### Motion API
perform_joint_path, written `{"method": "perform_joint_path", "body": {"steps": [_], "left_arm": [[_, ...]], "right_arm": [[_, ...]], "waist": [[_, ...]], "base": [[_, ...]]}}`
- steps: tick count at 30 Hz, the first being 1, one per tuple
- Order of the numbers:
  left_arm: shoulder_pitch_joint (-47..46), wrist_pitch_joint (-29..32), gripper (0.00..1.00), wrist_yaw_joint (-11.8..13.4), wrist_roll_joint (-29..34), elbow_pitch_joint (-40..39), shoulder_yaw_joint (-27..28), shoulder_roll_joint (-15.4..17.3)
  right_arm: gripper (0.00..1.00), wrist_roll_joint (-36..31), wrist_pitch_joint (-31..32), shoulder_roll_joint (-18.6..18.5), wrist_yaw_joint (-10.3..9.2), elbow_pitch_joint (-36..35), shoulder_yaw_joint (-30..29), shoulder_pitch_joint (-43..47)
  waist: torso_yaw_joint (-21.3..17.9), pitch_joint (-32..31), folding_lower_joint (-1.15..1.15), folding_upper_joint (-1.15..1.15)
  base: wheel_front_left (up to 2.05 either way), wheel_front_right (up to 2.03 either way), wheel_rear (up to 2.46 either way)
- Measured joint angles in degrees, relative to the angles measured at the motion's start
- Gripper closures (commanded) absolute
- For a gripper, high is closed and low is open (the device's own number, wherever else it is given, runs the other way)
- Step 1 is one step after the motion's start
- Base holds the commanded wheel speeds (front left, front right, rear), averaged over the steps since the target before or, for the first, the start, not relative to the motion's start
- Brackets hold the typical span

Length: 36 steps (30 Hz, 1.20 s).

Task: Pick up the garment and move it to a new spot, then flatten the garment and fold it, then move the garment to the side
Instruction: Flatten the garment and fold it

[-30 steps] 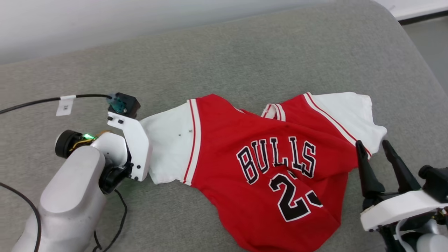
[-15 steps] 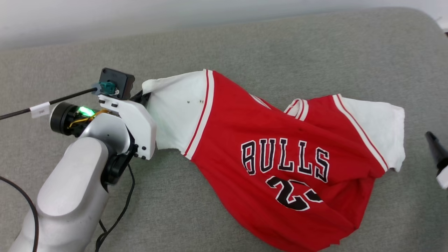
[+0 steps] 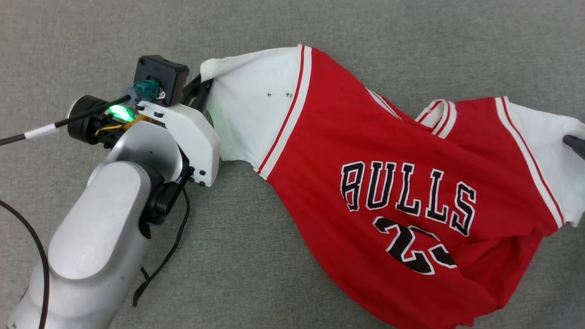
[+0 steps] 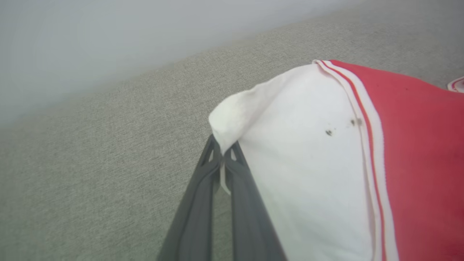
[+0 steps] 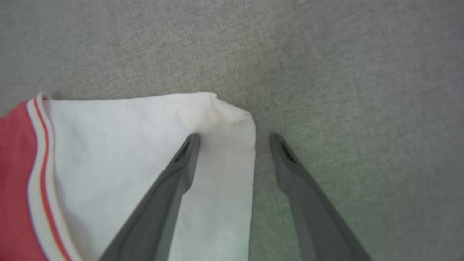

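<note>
The garment point(image 3: 361, 151) is a red jersey T-shirt with white sleeves, black lettering and a number on its front, lying crumpled on grey fabric. My left gripper point(image 3: 203, 87) is shut on the cuff corner of the left white sleeve point(image 4: 308, 152), and the pinched cloth shows between the fingertips point(image 4: 223, 156) in the left wrist view. My right gripper point(image 5: 233, 139) is open over the other white sleeve point(image 5: 145, 145); one finger lies over the cloth, the other over bare fabric just past the sleeve's edge. One dark fingertip point(image 3: 575, 144) shows at the head view's right edge.
The grey upholstered surface point(image 3: 274, 256) spreads all around the shirt. A black cable point(image 3: 160, 269) trails along the left arm, and another tagged cable point(image 3: 41, 130) runs off to the left. A pale wall point(image 4: 108, 43) rises behind the surface.
The head camera has tilted down and closer. The left gripper has pulled its sleeve up and away, stretching the shirt. The right gripper has slid out to the right edge, over the other sleeve.
</note>
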Motion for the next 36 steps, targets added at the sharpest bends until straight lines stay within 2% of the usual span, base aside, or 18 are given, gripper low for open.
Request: {"method": "perform_joint_path", "body": {"steps": [4, 5, 6, 7, 16, 23, 28, 32, 36], "left_arm": [[0.0, -0.2, 1.0, 0.2, -0.1, -0.4, 0.0, 0.0], [0.0, -0.2, 1.0, 0.2, -0.2, -0.4, 0.0, 0.1], [0.0, -0.2, 1.0, 0.1, -0.5, -0.3, -0.1, 0.1], [0.1, -0.1, 1.0, 0.0, -0.8, -0.1, -0.1, 0.0], [0.7, -2.5, 1.0, 0.2, -1.4, 1.3, 0.6, 0.5], [0.4, -6.3, 1.0, 1.6, -0.9, 1.7, 3.2, 2.1], [-2.0, -7.9, 1.0, 2.0, -0.7, 1.2, 5.0, 3.1], [-5.2, -8.7, 1.0, 1.6, -1.1, 1.4, 6.7, 4.3], [-10.1, -9.3, 1.0, 0.6, -2.0, 3.7, 8.1, 4.8]], "right_arm": [[0.0, -0.5, 3.4, -0.4, -0.01, 1.6, 0.1, -1.8], [0.08, -0.6, 3.9, -0.4, -0.01, 1.8, -0.1, -1.9], [0.9, -0.6, 4.4, -0.3, -0.01, 2.0, -0.3, -2.1], [1.0, -0.7, 4.8, -0.2, -0.01, 2.1, -0.5, -2.3], [1.0, -2.5, 2.2, -0.3, 0.0, -1.7, 2.9, -1.1], [1.0, -3.1, -2.4, -4.3, 0.0, -13.2, 6.9, -1.6], [1.0, -3.0, -2.5, -6.9, 0.0, -19.8, 8.5, -2.3], [1.0, -2.4, -3.3, -8.8, 0.0, -23.4, 9.9, -5.6], [1.0, -2.1, -4.3, -9.5, 0.0, -23.8, 12.9, -11.0]], "waist": [[0.8, 1.2, 0.0, 0.0], [0.9, 1.3, 0.0, 0.0], [0.9, 1.2, 0.0, 0.0], [1.0, 1.1, 0.0, 0.0], [0.9, -2.3, 0.0, 0.0], [0.5, -8.3, 0.0, 0.0], [0.5, -13.0, -0.01, 0.0], [0.7, -16.0, -0.01, 0.0], [0.7, -17.4, -0.01, 0.0]], "base": [[0.0, 0.0, 0.0], [0.0, 0.0, 0.0], [0.0, 0.0, 0.0], [0.0, 0.0, 0.0], [0.0, 0.0, 0.0], [0.0, 0.0, 0.0], [0.0, 0.0, 0.0], [0.0, 0.0, 0.0], [0.0, 0.0, 0.0]]}}
